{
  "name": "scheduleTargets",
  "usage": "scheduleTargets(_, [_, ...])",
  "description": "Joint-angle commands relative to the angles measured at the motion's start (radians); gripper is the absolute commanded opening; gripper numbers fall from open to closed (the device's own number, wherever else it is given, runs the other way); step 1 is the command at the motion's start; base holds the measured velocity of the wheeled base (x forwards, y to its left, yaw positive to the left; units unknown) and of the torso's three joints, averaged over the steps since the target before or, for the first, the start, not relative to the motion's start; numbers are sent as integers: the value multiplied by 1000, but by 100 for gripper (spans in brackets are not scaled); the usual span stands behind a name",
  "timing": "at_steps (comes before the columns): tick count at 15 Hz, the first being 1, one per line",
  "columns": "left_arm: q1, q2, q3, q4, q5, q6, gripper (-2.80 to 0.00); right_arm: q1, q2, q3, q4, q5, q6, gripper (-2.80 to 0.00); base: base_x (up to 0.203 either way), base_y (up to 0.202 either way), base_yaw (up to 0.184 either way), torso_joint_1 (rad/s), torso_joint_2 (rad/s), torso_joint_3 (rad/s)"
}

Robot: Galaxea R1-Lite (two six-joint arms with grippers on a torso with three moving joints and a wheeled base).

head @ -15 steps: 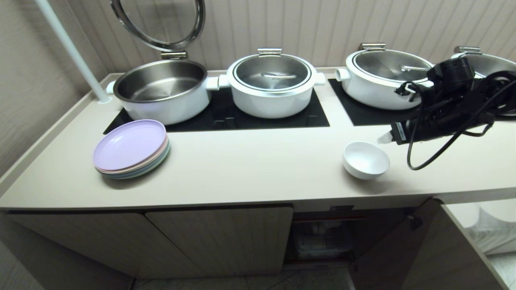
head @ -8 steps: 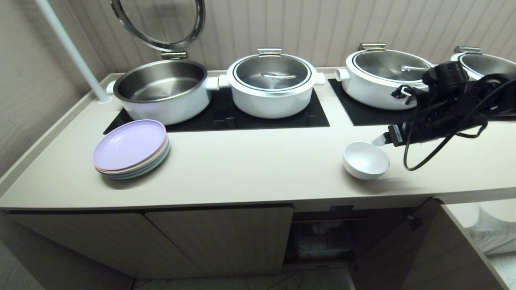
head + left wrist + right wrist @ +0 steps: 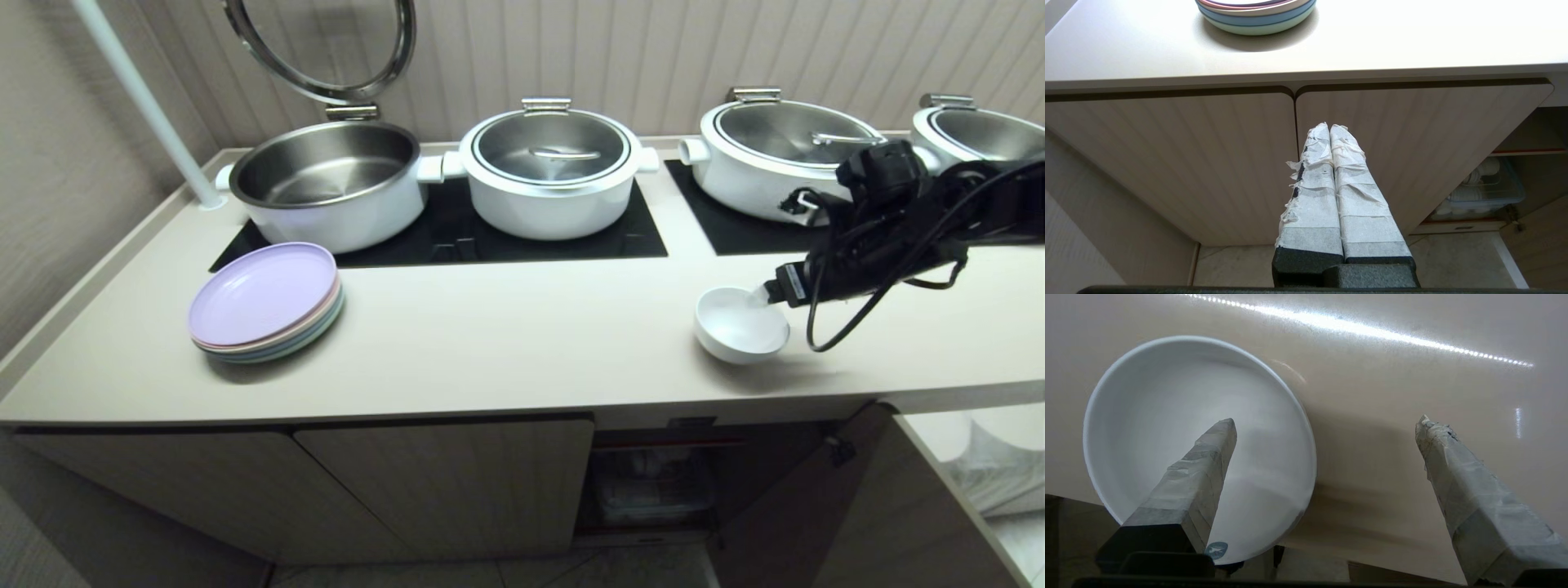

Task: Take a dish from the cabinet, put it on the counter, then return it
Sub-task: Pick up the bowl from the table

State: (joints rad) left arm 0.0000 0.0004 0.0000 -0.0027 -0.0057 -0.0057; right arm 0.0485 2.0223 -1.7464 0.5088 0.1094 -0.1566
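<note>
The dish, a small white bowl (image 3: 739,327), stands upright on the beige counter (image 3: 506,335) near its front right edge. My right gripper (image 3: 771,292) reaches in from the right and is open wide. In the right wrist view one taped finger (image 3: 1208,457) hangs over the bowl's (image 3: 1167,416) inside and the other finger (image 3: 1453,469) is out over bare counter, so the near rim lies between them, ungripped. Below the counter the cabinet (image 3: 645,490) stands open, its door (image 3: 784,506) swung out. My left gripper (image 3: 1329,127) is shut and empty, parked before the closed cabinet doors (image 3: 1208,163).
A stack of pastel plates (image 3: 265,302) sits at the counter's front left. Four white pots (image 3: 326,184) (image 3: 551,171) (image 3: 775,155) stand on black glass panels behind, the left one with its lid raised. A clear box of white bowls (image 3: 1486,192) sits inside the cabinet.
My right gripper has come down a little at the bowl's right rim. The bowl has stayed where it was.
</note>
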Motion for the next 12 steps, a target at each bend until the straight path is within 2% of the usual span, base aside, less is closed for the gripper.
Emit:
scheduleTargets(1, [0, 0, 0, 0, 0, 0, -280, 8, 6, -2, 18, 14, -1, 0, 0, 0, 0, 0, 0, 0])
scheduleTargets(3, [0, 0, 0, 0, 0, 0, -280, 7, 6, -2, 20, 76, -1, 0, 0, 0, 0, 0, 0, 0])
scheduleTargets(12, [0, 0, 0, 0, 0, 0, -280, 8, 44, -1, 35, 67, -1, 0, 0, 0, 0, 0, 0, 0])
